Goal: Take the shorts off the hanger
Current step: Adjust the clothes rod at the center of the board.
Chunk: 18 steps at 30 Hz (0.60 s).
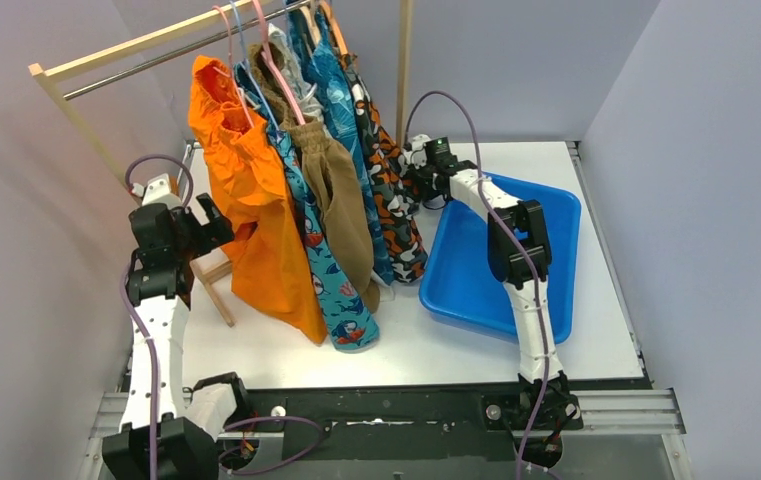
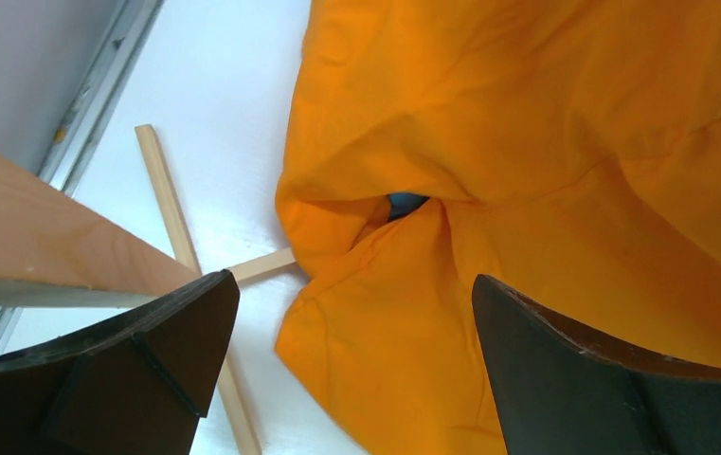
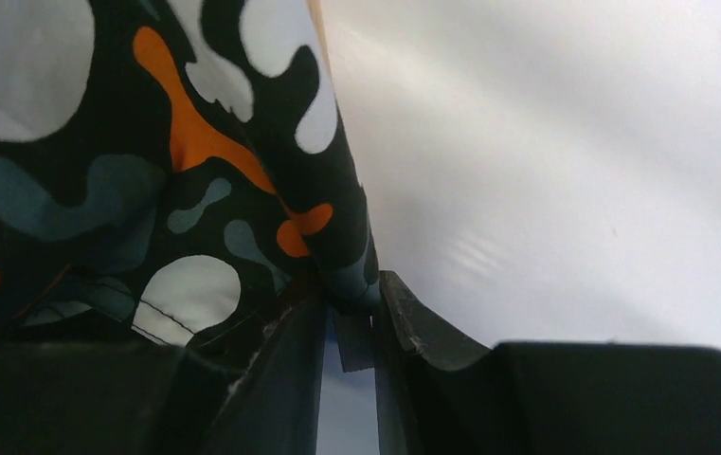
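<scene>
Since the camouflage shorts hang limp and light, the nearly closed right gripper seemingly pinches their edge (left gripper gapes empty).

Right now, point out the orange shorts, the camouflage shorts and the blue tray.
orange shorts (image 1: 261,230): top view, middle of the fabric.
camouflage shorts (image 1: 401,235): top view, lower leg panel.
blue tray (image 1: 466,270): top view, bare floor.
</scene>
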Available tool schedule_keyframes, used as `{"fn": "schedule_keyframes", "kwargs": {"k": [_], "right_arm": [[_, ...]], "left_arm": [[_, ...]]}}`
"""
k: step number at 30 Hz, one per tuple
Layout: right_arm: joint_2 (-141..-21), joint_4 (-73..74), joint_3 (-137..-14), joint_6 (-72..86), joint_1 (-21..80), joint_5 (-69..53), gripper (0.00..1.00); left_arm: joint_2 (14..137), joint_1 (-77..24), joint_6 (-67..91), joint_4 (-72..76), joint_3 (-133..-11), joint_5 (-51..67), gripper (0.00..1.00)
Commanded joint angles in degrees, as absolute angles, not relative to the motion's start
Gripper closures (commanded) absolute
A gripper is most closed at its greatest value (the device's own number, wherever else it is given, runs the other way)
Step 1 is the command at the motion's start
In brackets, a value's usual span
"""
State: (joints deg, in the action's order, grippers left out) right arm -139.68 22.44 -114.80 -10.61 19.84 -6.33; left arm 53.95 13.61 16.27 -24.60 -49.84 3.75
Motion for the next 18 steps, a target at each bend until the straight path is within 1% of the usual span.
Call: {"fn": "schedule_keyframes", "kwargs": {"k": [1,3,4,5,7,8,9,10,11,13,18], "right_arm": [[-133.1,24.1,-110.6,-7.3,15.5,1.1,0.98],[-132.7,25.2,-110.7,-6.9,15.5,1.1,0.96],[-132.8,26.1,-111.3,-6.5,15.6,0.7,0.94],[-133.1,27.1,-112.1,-6.2,15.7,0.0,0.88],[-133.3,28.8,-113.8,-5.9,15.8,-2.0,0.81],[-133.2,29.3,-114.5,-5.7,15.8,-3.1,0.73],[-132.9,29.5,-115.0,-5.3,15.8,-3.8,0.58],[-132.3,29.7,-115.2,-5.0,15.8,-4.3,0.48],[-131.6,29.7,-115.2,-4.7,15.9,-4.6,0.41],[-129.9,29.9,-118.1,-4.2,15.8,-4.2,0.33],[-124.3,30.2,-121.2,-2.3,15.3,-0.2,0.19]], "left_arm": [[58.7,13.5,16.8,-12.9,-52.2,11.5,0.03],[62.3,13.5,17.4,-9.5,-54.2,13.3,0.03],[64.4,13.5,17.4,-9.0,-56.0,13.8,0.03],[66.6,13.5,17.4,-9.0,-57.8,13.8,0.03],[70.0,13.6,16.4,-9.3,-60.5,13.1,0.03],[71.2,13.6,15.7,-9.4,-61.3,12.4,0.03],[72.0,13.6,15.5,-10.2,-62.0,10.8,0.03],[72.4,13.6,15.5,-11.0,-62.3,9.5,0.03],[72.2,13.7,15.9,-11.3,-62.0,8.0,0.03],[70.3,13.9,17.9,-11.1,-60.4,4.9,0.02],[65.8,14.2,20.8,-13.1,-56.9,0.1,0.02]]}}
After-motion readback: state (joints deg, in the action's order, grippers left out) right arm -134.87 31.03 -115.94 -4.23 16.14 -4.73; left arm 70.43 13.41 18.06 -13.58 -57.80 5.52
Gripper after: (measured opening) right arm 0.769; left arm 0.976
